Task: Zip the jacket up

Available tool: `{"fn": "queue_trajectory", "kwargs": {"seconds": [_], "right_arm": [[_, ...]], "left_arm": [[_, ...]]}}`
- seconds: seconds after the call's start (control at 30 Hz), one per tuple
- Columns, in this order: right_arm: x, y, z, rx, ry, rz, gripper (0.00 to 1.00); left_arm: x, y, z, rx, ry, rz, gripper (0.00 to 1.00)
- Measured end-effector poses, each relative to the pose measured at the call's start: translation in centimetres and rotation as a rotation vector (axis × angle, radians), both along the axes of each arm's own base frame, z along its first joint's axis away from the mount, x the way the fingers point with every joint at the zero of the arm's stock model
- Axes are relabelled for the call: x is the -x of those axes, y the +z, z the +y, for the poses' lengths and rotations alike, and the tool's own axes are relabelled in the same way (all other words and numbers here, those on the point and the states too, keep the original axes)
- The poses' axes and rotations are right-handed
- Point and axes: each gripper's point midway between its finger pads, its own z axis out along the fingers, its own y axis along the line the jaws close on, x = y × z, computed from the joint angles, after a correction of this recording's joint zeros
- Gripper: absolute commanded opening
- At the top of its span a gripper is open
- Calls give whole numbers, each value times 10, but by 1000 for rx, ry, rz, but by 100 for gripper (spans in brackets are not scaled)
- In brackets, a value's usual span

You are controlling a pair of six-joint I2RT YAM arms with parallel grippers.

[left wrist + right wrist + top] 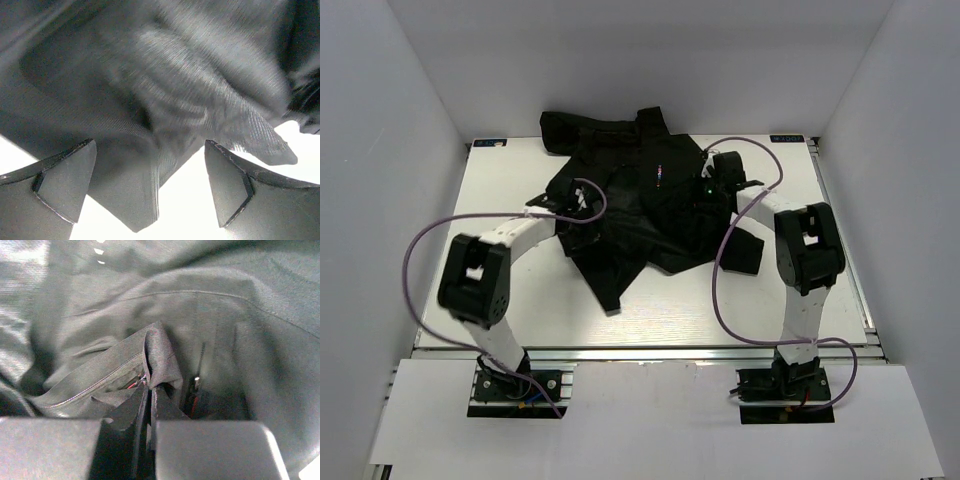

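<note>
The black jacket [640, 215] lies crumpled at the middle back of the white table [820, 300], its small multicoloured mark [658, 175] facing up. My left gripper [582, 207] is at the jacket's left edge. In the left wrist view it [150, 145] is open, fingers wide apart, with a loose flap of jacket fabric [130, 195] between them, not pinched. My right gripper [715, 182] is on the jacket's right side. In the right wrist view it [150, 386] is shut on a raised fold of jacket fabric [160, 355] beside a zipper line [90, 389]. A small metal zipper pull [196, 380] shows just right of the fold.
White walls enclose the table on the left, back and right. Purple cables loop from each arm, one over the table's left [415, 250] and one over its right [720, 285]. Part of the jacket reaches past the table's back edge [580, 125].
</note>
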Motion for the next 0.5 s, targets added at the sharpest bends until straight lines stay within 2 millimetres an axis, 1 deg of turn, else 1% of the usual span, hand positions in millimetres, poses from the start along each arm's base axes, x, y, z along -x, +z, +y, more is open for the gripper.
{"fn": "queue_trajectory", "kwargs": {"seconds": [0.03, 0.1, 0.17, 0.23, 0.3, 0.43, 0.5], "right_arm": [[0, 5, -2, -2, 5, -6, 0], [4, 19, -1, -15, 25, -28, 0], [12, 36, 2, -38, 49, -55, 0], [25, 53, 4, -65, 73, -77, 0], [35, 69, 7, -89, 97, -104, 0], [45, 95, 13, -132, 131, -156, 0], [48, 101, 14, -145, 140, -170, 0]], "left_arm": [[9, 6, 6, -19, 9, 5, 98], [31, 24, 19, -47, 32, 13, 98], [54, 42, 29, -48, 57, 2, 98], [78, 51, 37, -34, 80, -1, 98], [106, 43, 41, -10, 89, 24, 98], [162, -1, 44, 4, 93, 186, 98], [185, -18, 45, -1, 84, 250, 94]]}}
